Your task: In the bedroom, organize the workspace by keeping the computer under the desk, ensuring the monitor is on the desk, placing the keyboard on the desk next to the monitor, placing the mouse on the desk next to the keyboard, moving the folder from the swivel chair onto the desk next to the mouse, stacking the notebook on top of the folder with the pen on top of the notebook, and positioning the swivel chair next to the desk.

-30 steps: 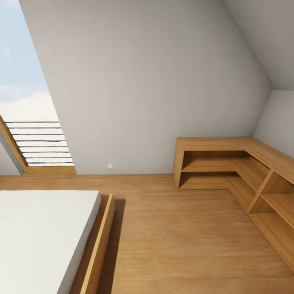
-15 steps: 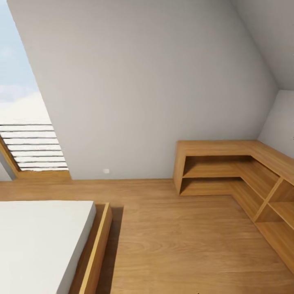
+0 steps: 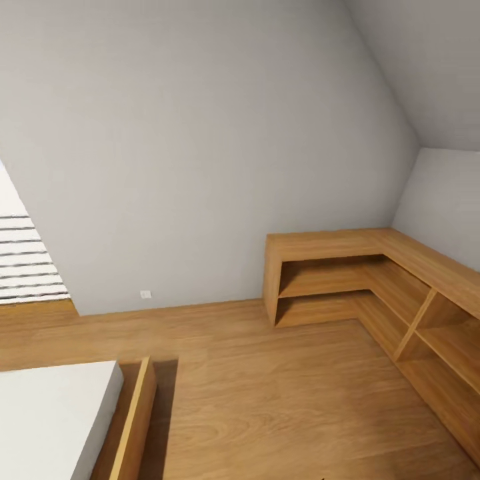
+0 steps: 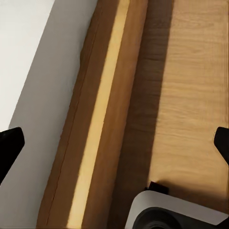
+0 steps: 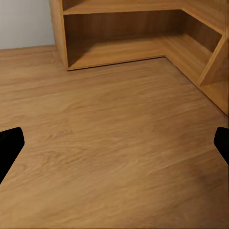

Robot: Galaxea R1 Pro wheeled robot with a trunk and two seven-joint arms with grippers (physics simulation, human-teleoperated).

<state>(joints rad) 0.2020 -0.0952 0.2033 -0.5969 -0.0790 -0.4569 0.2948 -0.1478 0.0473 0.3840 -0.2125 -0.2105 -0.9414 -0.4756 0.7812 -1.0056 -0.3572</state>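
Our left tool (image 4: 114,143) has its black fingertips (image 4: 9,143) spread wide at the frame's edges, holding nothing, above the bed's wooden frame (image 4: 102,114) and white mattress (image 4: 28,57). Our right tool (image 5: 114,145) is likewise spread wide and empty over bare wood floor (image 5: 119,143), facing the low L-shaped shelf unit (image 5: 129,43). Ahead we see the shelf unit (image 3: 373,280) in the corner, the bed (image 3: 53,413) at left, a slatted window (image 3: 27,260) and a wall socket (image 3: 145,294). We see no task things here.
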